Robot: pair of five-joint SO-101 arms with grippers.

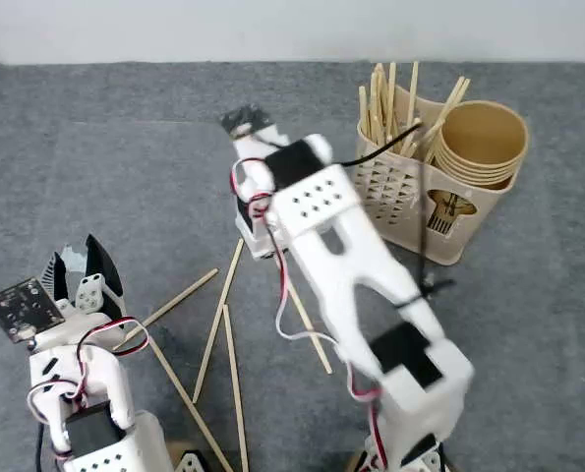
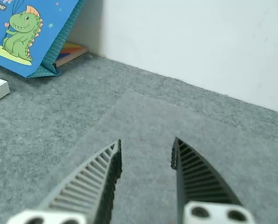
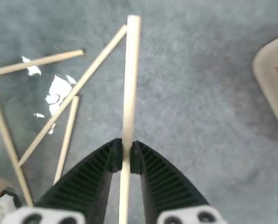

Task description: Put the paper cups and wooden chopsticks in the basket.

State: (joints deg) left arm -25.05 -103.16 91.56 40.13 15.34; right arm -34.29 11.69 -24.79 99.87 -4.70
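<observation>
The right claw is closed on one wooden chopstick, whose near end is cut off by the frame edge. Four loose chopsticks lie on the grey tabletop just beyond it (two run out of frame). From above, the right arm covers part of the held one. The left claw hangs open above bare tabletop, gripping nothing. One basket stands apart from the loose ones. It holds a stack of paper cups and a bundle of chopsticks, both too tightly packed to count.
</observation>
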